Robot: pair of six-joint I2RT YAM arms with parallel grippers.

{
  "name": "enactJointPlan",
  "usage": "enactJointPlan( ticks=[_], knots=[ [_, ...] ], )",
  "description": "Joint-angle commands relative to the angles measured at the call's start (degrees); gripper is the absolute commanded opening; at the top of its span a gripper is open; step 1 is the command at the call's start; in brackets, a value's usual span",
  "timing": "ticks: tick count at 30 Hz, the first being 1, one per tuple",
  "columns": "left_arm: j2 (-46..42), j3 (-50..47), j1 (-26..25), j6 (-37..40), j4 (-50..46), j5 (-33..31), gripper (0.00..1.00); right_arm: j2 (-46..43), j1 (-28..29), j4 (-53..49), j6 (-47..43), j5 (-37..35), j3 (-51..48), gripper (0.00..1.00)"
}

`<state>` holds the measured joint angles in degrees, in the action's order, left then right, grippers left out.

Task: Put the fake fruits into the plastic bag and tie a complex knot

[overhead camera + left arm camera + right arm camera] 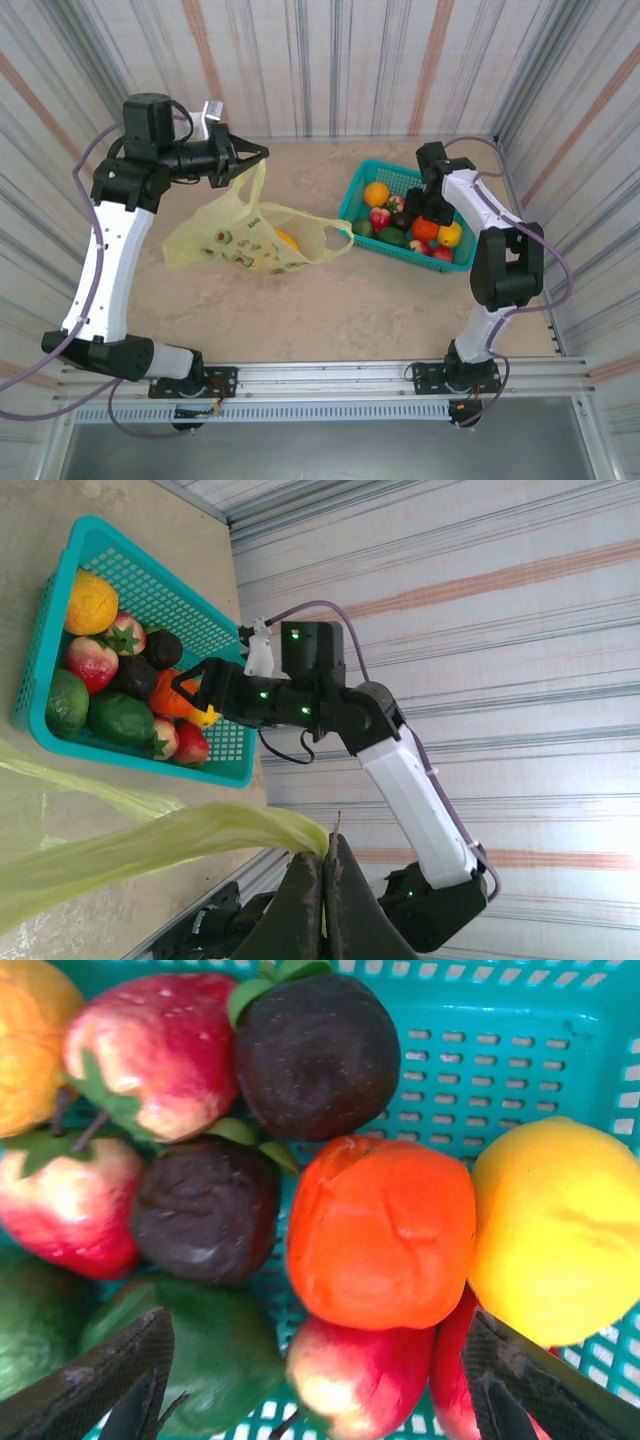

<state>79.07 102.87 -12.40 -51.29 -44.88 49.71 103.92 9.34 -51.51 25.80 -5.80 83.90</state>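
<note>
We see bright, even, diffuse light with only faint soft shadows under the plastic bag (230, 245) on the bench (330, 310), small white highlights on the glossy fake fruits (380, 1230), which look slightly soft close up, and a nearly washed-out wall (540, 810).

I count one plastic bag (215, 245) holding one orange fruit (288, 240); at its three o'clock one basket (170, 605), eleven fruits (380, 1230): four red, two green, two dark.
</note>
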Motion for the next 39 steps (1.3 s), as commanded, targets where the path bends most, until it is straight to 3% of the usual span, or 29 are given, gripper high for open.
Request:
enactJointPlan(
  ticks=[1,11,20,27,29,35,39],
  knots=[
    [-0.1,-0.1,-0.2,0.3,0.8,1.0,0.0,3.9,-0.2,-1.9,-1.9,0.4,2.0,0.8],
    [0.8,0.4,-0.1,0.5,0.8,0.9,0.0,7.7,-0.4,-1.9,-3.0,-2.5,0.7,0.95],
    [1.8,1.1,0.0,0.4,0.9,1.0,0.0,10.9,-1.2,1.2,-2.8,-1.3,1.3,0.87],
    [2.0,0.8,-0.1,0.2,0.9,1.2,0.0,12.5,-2.8,2.6,-2.8,-0.7,3.1,0.91],
    [2.1,0.9,-0.1,0.1,0.9,1.2,0.0,12.4,-2.9,3.0,-2.7,-0.2,3.2,0.89],
    [2.5,1.6,-0.1,0.1,0.9,1.2,0.0,9.9,-2.6,4.0,-1.2,1.8,2.6,0.65],
    [2.3,1.6,-0.1,0.2,1.0,1.3,0.0,7.1,-2.3,3.9,-0.9,0.7,2.0,0.62]
  ],
)
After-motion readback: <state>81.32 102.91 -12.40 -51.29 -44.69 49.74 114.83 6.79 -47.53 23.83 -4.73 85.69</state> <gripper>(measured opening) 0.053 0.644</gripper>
